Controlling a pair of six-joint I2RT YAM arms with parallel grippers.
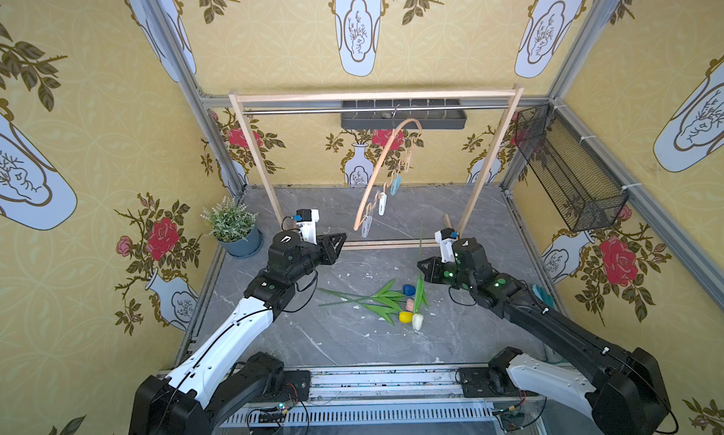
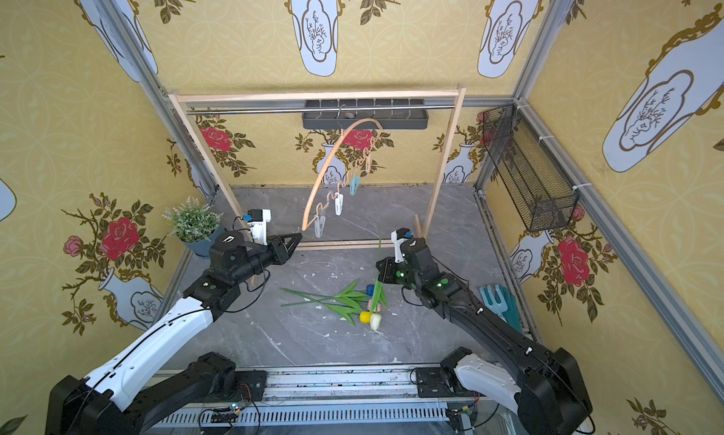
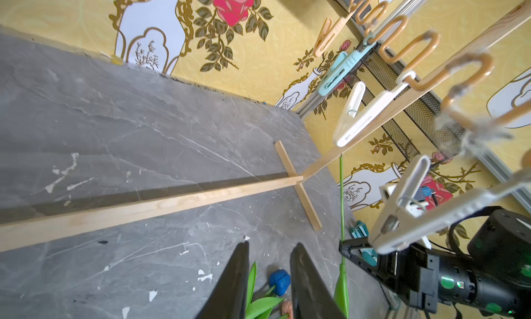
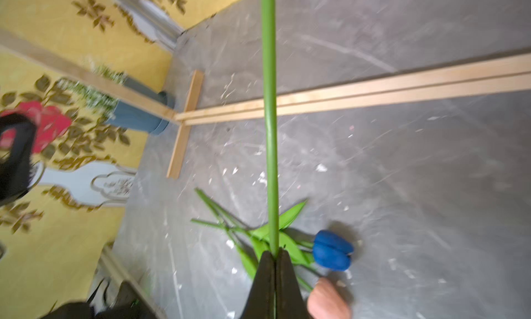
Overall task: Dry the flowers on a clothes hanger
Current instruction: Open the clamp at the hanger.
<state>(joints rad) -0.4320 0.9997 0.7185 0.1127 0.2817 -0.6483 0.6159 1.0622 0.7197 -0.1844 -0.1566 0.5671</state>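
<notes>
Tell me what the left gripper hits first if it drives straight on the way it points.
Likely the rack's right post, near its foot. The left gripper points toward it; the stem held by the right gripper stands close beside that line, so depth leaves it unsure.

Both top views: high at 6 o'clock, looking down toward 12 over the whole worktop (image 1: pixel 352 347), near-identical. Left wrist: close behind left claw (image 3: pixel 270 244), facing 3 o'clock. Right wrist: close behind right claw (image 4: pixel 275 253), sighting along the gripped stem (image 4: pixel 270 102) toward 9. Shared by all four: rack base bar (image 1: pixel 388 244), lying tulips (image 1: pixel 386 296).
</notes>
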